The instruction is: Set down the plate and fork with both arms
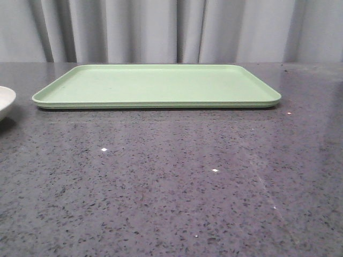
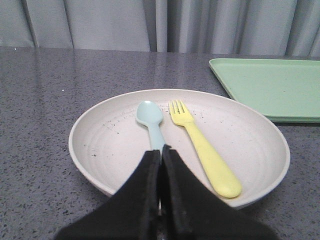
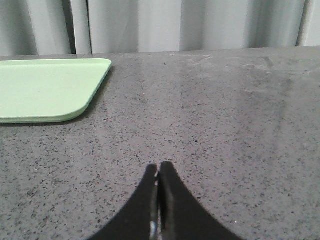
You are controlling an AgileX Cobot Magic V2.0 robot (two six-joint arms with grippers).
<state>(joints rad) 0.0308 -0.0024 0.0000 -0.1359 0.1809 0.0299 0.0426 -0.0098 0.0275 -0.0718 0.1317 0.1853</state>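
The off-white speckled plate [image 2: 110, 135] lies on the grey table, and only its edge shows at the far left of the front view [image 1: 4, 101]. The yellow fork [image 2: 200, 145] lies in it, tines pointing away, beside a light-blue spoon [image 2: 150, 117]. My left gripper [image 2: 161, 149] is shut, its tips over the plate's near side and covering the spoon's handle end; I cannot tell whether they touch it. My right gripper [image 3: 159, 166] is shut and empty over bare table. Neither gripper shows in the front view.
A flat light-green tray [image 1: 155, 85] lies at the table's far middle, right of the plate [image 2: 270, 85] and left of my right gripper [image 3: 45, 87]. Grey curtains hang behind the table.
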